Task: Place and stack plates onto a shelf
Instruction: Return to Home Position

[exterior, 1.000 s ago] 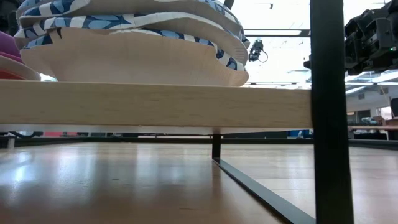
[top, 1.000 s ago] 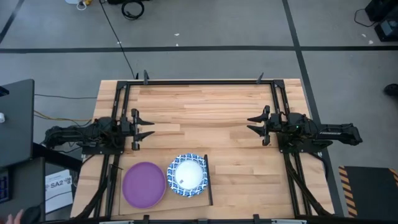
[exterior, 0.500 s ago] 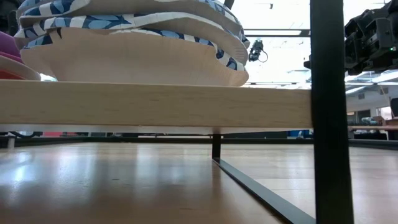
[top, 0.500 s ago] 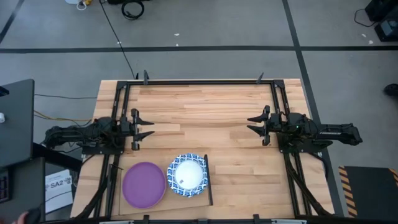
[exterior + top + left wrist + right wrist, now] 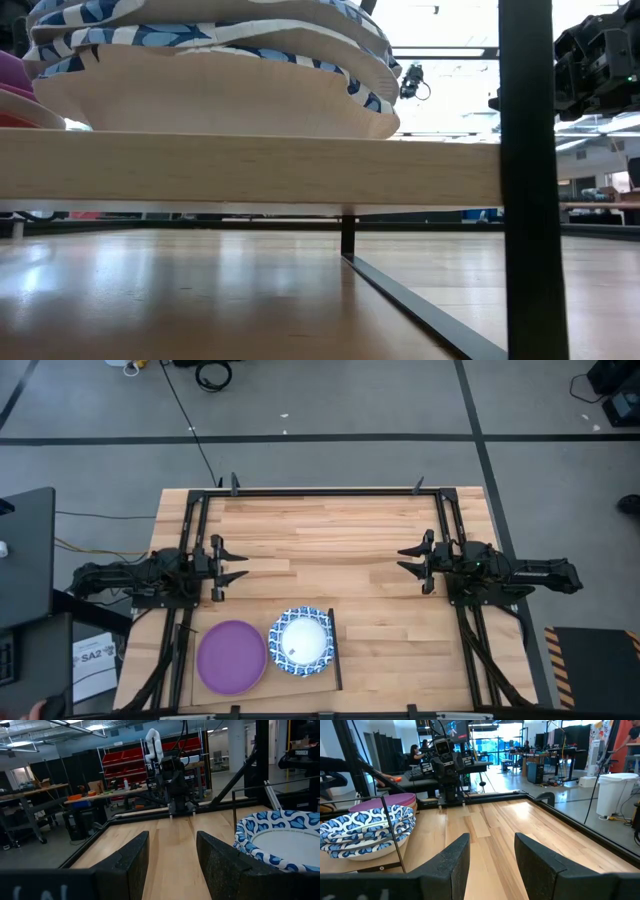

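A stack of white plates with blue patterned rims (image 5: 301, 642) rests on the right half of the pale plywood shelf (image 5: 332, 660) at the table's near edge. A second stack topped by a purple plate (image 5: 231, 656) rests on its left half. The low view shows the blue-rimmed stack (image 5: 215, 60) sitting on a beige plate (image 5: 215, 100) on the shelf board (image 5: 250, 170). My left gripper (image 5: 236, 566) is open and empty at the table's left side. My right gripper (image 5: 408, 559) is open and empty at the right side.
A dark metal frame (image 5: 320, 491) runs round the slatted wooden tabletop (image 5: 330, 550). A dark shelf post (image 5: 527, 180) stands close in the low view. A person's hand (image 5: 40, 710) shows at the picture's lower left, off the table.
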